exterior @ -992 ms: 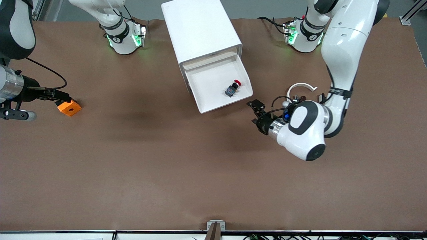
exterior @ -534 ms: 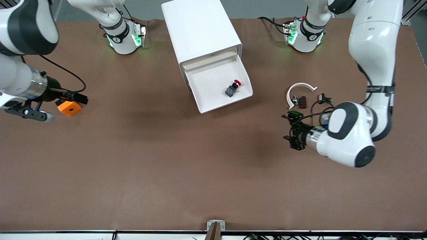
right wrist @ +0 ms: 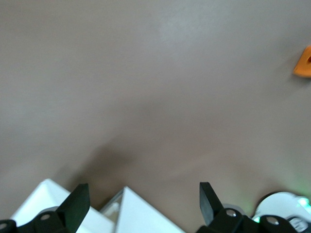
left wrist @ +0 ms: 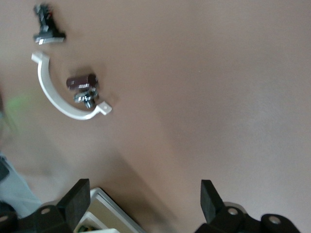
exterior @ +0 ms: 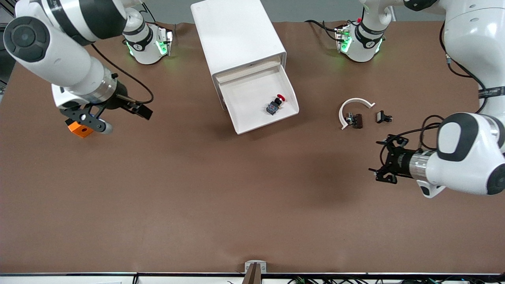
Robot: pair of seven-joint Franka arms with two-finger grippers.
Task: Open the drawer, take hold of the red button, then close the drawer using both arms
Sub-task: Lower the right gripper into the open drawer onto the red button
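Black left tool (exterior: 379, 163), jaws wide and empty, now hangs over bare tabletop (exterior: 236, 205) toward the left arm's end, near the white arc (exterior: 354, 107) and small dark parts (exterior: 383, 116); a second ago it sat just off the drawer's (exterior: 258, 101) open corner, so it has pulled clear. Right tool (exterior: 136, 109), also wide open and empty, has swung from the orange block (exterior: 80, 129) toward the cabinet (exterior: 236, 35). Drawer is out and unchanged; button (exterior: 275, 105) lies inside it, near the front corner, untouched. Reads as opening done, right arm coming in for the grab; closing not yet begun.
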